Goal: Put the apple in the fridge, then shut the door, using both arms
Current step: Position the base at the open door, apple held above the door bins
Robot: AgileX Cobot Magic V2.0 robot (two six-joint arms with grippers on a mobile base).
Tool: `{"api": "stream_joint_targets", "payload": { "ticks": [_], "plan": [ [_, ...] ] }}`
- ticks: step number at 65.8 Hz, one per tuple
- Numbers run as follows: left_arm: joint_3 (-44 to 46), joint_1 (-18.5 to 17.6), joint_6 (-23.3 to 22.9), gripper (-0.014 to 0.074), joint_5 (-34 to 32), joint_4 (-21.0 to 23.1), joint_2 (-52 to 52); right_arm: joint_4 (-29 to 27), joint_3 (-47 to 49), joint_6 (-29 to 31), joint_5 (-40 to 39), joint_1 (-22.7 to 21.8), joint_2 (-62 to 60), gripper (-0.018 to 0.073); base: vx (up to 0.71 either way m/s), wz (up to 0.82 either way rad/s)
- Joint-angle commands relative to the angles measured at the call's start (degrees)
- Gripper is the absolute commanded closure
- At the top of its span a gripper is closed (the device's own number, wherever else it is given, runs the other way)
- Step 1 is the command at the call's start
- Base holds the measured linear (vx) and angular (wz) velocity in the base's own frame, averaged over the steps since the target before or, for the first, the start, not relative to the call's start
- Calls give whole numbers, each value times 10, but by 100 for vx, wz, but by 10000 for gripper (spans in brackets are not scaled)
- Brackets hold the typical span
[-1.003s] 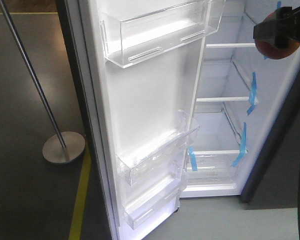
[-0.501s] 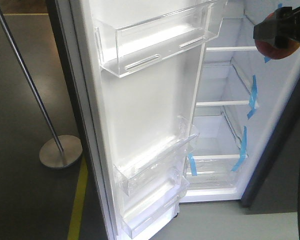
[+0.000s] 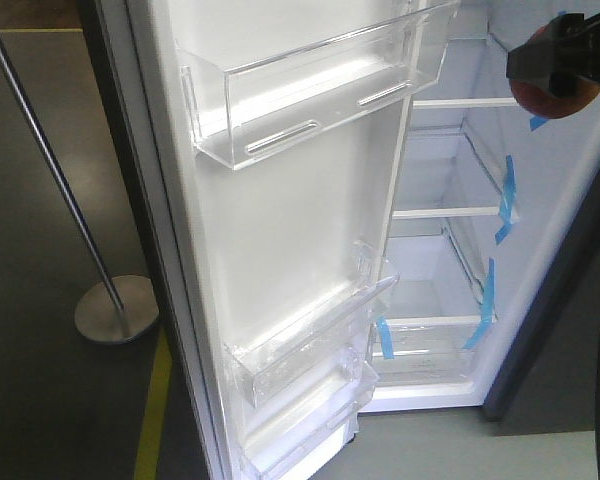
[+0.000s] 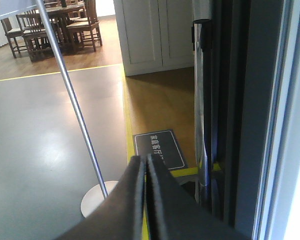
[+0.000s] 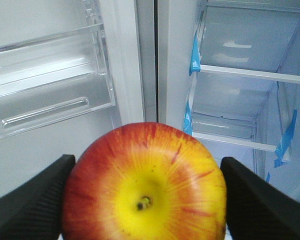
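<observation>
My right gripper [image 5: 145, 192] is shut on the red and yellow apple [image 5: 145, 185], one finger on each side. In the front view the gripper [image 3: 560, 60] holds the apple [image 3: 542, 98] at the top right, in front of the open fridge [image 3: 450, 250]. The fridge is white inside, with white shelves and strips of blue tape [image 3: 505, 190]. Its door [image 3: 290, 250] stands open at the left, inner lining with clear bins [image 3: 310, 100] facing me. My left gripper [image 4: 144, 162] is shut and empty, beside the door's dark outer side [image 4: 250, 115].
A metal pole [image 3: 50, 160] on a round base [image 3: 115, 310] stands left of the door. A yellow floor line [image 3: 155, 400] runs along the door's foot. A dark floor sign [image 4: 157, 147], white cabinets [image 4: 155, 32] and wooden chairs [image 4: 55, 25] lie behind.
The whole front view has shifted: the door, its bins and the pole base have slid left and down in the frame. The right gripper with the apple keeps its place at the top right.
</observation>
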State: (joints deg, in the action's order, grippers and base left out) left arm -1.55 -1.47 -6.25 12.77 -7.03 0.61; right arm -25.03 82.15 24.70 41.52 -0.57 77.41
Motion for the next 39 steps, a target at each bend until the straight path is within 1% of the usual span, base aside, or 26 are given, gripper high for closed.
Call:
{"api": "stream_joint_targets", "payload": {
  "ticks": [1, 39],
  "plan": [
    [-8, 1, -5, 603, -41, -1, 4, -13, 17, 4, -40, 0, -19, 387, 4, 0],
    [-8, 1, -5, 603, -41, -1, 4, -13, 17, 4, -40, 0, -19, 387, 3, -1]
  ]
}}
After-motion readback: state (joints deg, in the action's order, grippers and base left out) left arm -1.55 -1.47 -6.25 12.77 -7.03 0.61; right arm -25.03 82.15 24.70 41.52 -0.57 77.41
